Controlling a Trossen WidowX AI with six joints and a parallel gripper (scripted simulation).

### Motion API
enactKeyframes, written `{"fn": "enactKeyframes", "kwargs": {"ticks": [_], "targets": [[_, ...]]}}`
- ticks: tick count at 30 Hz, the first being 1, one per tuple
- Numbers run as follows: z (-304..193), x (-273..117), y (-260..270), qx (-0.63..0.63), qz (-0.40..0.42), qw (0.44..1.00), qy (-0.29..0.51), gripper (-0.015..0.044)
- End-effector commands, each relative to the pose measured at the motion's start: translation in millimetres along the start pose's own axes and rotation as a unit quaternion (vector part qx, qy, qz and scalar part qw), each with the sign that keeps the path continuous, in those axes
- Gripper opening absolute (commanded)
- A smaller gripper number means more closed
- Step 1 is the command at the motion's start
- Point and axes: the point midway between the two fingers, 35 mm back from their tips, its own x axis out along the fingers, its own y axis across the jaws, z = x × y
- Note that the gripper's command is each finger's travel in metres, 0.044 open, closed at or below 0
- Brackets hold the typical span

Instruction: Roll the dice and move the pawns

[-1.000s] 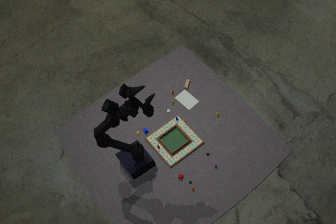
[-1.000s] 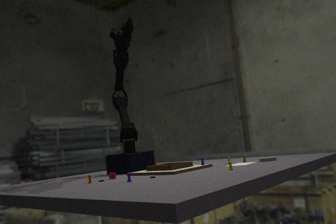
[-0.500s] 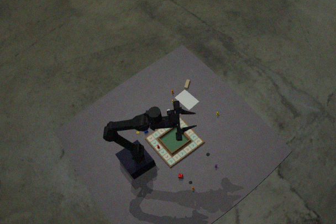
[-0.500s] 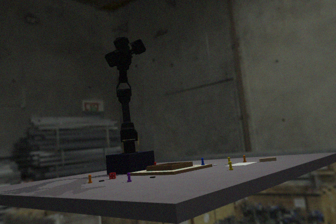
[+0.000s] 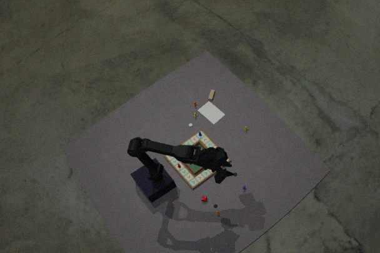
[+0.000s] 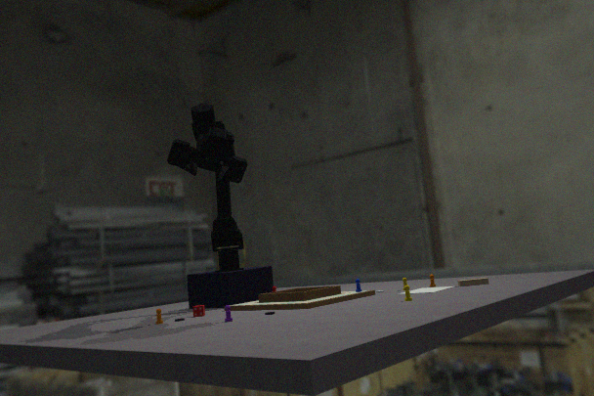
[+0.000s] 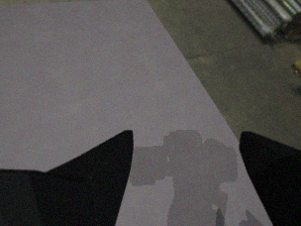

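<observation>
My gripper (image 5: 233, 169) (image 6: 210, 171) (image 7: 185, 139) is open and empty, high above the table past the board's right side. The red die (image 5: 204, 198) (image 6: 198, 311) lies on the table outside the board. The arrowed board (image 5: 193, 183) surrounds the green-floored tray (image 5: 194, 168) (image 6: 298, 295); the arm partly covers both in the top view. No die shows in the visible part of the tray. The red pawn (image 5: 179, 165) (image 6: 275, 288) stands on the board's side nearest the base. The blue pawn (image 5: 200, 133) (image 6: 358, 286) stands at its far corner. The blue die is not visible.
A purple pawn (image 5: 244, 187) (image 6: 228, 314), an orange pawn (image 5: 218, 212) (image 6: 159, 317) and a dark disc (image 5: 215, 206) are near the red die. Beyond the board are yellow pawns (image 5: 195, 114) (image 5: 245, 128), another orange pawn (image 5: 195, 104), a white sheet (image 5: 211, 112) and a wooden block (image 5: 211, 94).
</observation>
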Motion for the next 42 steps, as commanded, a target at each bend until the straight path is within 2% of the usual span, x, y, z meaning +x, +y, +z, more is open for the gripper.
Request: {"fn": "enactKeyframes", "kwargs": {"ticks": [1,6,9,17,42], "targets": [[-68.6,33.1,5.5,-0.108,0.037,0.988,0.104,0.0275],[-139.7,52.4,17.4,-0.225,0.110,0.949,0.192,0.0275],[-185.1,57.7,29.7,-0.308,0.178,0.905,0.234,0.0275],[-273.5,48.9,60.7,-0.450,0.350,0.777,0.266,0.0275],[-295.5,62.6,67.4,-0.459,0.363,0.767,0.265,0.0275]]}}
